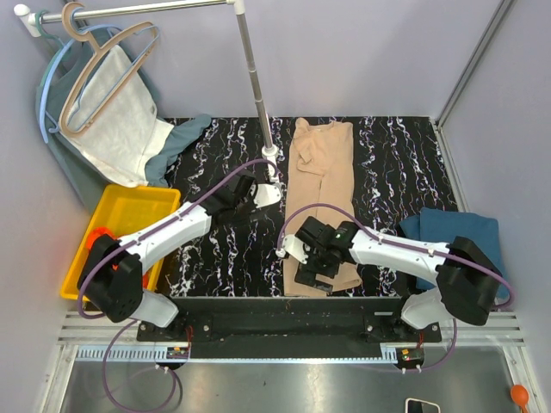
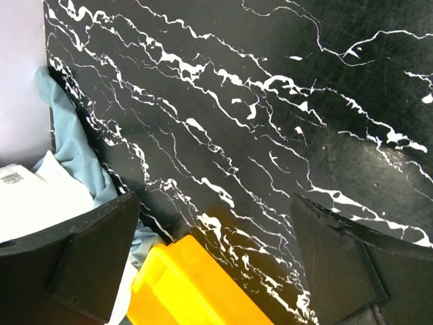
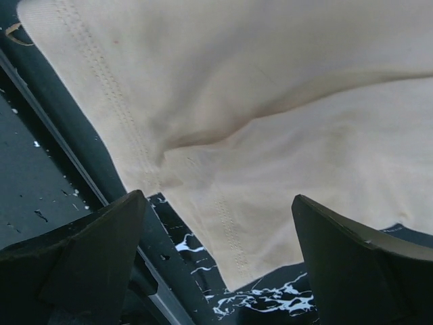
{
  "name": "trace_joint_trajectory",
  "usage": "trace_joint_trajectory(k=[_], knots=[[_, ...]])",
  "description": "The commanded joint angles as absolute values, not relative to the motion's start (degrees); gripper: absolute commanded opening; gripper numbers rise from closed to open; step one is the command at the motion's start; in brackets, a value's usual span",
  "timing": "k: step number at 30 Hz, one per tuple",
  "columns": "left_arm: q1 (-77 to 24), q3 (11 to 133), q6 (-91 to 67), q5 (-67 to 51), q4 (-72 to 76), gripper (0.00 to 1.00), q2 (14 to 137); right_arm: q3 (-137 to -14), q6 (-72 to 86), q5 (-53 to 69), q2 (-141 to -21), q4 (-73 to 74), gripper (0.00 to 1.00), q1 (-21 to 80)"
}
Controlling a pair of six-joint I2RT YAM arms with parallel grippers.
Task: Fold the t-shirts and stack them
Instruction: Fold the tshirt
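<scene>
Beige-tan cotton t-shirt (image 1: 320,172) lies flat on the black white-veined marble surface (image 1: 224,249), folded into a long narrow strip. It runs from the far edge to the near edge, a bit right of centre. On the right wrist cam its stitched hem corner (image 3: 230,264) sits close to the near edge.

Dark teal-blue t-shirt (image 1: 456,228) lies folded at the right edge of the surface, partly under the right arm's elbow.

Right end effector (image 1: 312,268) hangs over the near end of the beige strip, spread wide with nothing between the fingers (image 3: 88,250) (can't tell whether the tips touch the fabric).

Left end effector (image 1: 234,200) is over bare marble left of centre, well apart from both shirts. It is also spread wide and empty, with only the surface between its fingers (image 2: 95,257).

Yellow plastic bin (image 1: 129,211) sits at the left edge; one corner shows on the left wrist cam.

A metal garment-stand pole (image 1: 256,77) has its foot on the surface near the far edge, just left of the beige strip. A white towel-like cloth (image 1: 120,112) and a dull grey-green garment (image 1: 176,138) hang at the far-left corner.
</scene>
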State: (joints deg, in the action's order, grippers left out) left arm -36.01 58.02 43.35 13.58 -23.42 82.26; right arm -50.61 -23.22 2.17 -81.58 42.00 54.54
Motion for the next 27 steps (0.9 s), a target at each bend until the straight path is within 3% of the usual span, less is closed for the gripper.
trace_joint_trajectory(k=[1,27], knots=[[-35.6,56.87,41.92,12.92,-17.05,0.99,82.26,-51.24,-23.2,4.57,-83.58,40.87,1.0,56.6],[-34.72,53.79,44.38,12.92,-14.33,0.99,82.97,-46.05,-25.84,4.04,-86.66,34.72,1.0,58.97]])
